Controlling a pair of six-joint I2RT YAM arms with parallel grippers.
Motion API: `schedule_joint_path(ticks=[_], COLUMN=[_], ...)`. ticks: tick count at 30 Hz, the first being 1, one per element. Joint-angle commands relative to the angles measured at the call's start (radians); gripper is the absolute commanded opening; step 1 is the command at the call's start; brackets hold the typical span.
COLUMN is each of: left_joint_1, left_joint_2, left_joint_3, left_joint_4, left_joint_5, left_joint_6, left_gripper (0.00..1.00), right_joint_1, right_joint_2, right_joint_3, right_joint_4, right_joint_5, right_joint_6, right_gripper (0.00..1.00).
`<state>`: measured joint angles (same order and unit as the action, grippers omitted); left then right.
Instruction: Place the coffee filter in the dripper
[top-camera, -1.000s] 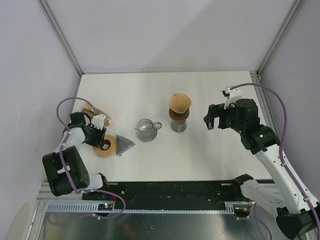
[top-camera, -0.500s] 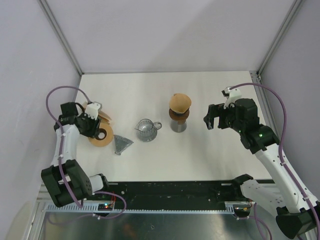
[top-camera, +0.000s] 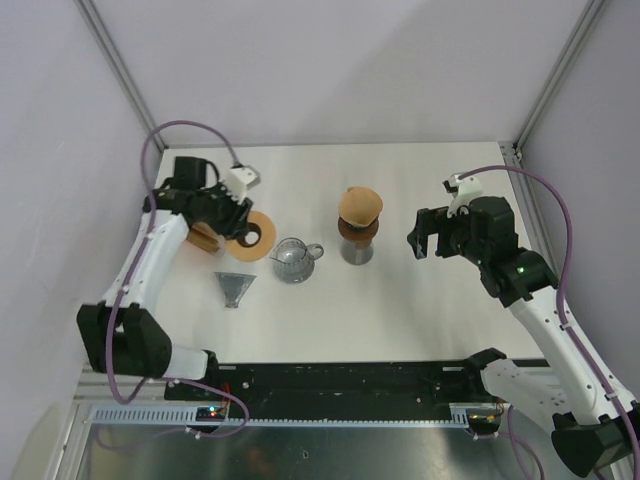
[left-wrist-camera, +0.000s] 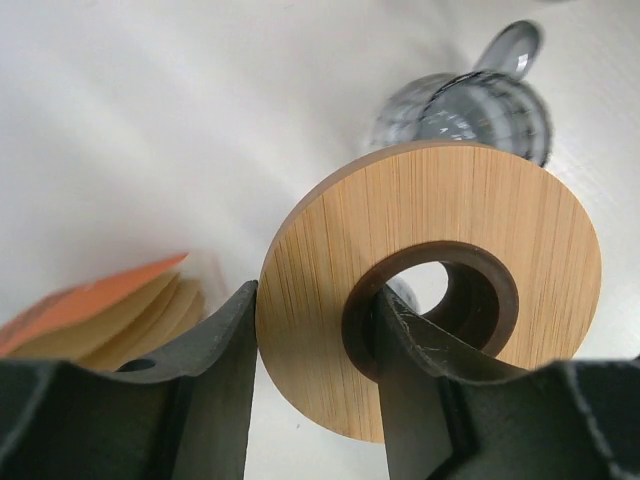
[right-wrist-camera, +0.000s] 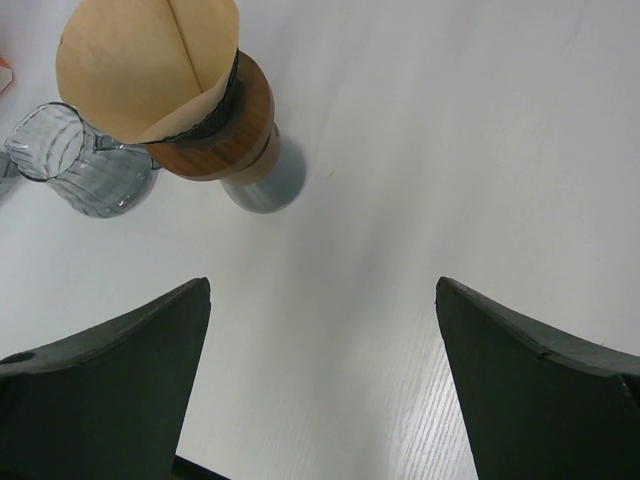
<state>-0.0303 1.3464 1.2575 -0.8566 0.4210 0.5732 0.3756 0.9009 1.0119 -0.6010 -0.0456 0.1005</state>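
One tan, cone-folded coffee filter sits in the dripper; left gripper clamps a wooden ring, right gripper holds its jaws wide apart.

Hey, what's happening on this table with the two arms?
The left arm has its jaws shut on a wooden ring, holding it up beside a small glass pitcher. The right arm hangs with open jaws to the right of a dripper stand that already has a brown paper filter in its top. A grey cone lies on the table nearer the arms, and spare filters sit at the left.
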Motion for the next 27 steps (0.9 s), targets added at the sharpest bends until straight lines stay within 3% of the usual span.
schedule_joint_path(ticks=[1,11,18,27], left_joint_1=[-0.146,-0.344,-0.379,-0.364], left_joint_2=[0.099,0.358,0.441,0.42], left_joint_3=[0.09,0.231,0.267,0.253], left_joint_4=[-0.024,-0.023,-0.024,-0.022], left_joint_5=[0.006,-0.054,-0.099,-0.127], left_joint_6=[-0.054,-0.05,-0.042,-0.018], left_gripper=[0.0,0.0,0.0,0.0], right_joint_1=[-0.006,-0.007,-0.007,-0.009], right_joint_2=[0.006,0.012,0.01,0.009], right_joint_3=[0.0,-0.001,-0.001,-0.001], right_joint_4=[0.024,0.012,0.009,0.009], right_joint_5=[0.013,0.021,0.021,0.018], right_joint_6=[-0.008,-0.008,-0.008,-0.008], right_gripper=[0.99,0.99,0.99,0.99])
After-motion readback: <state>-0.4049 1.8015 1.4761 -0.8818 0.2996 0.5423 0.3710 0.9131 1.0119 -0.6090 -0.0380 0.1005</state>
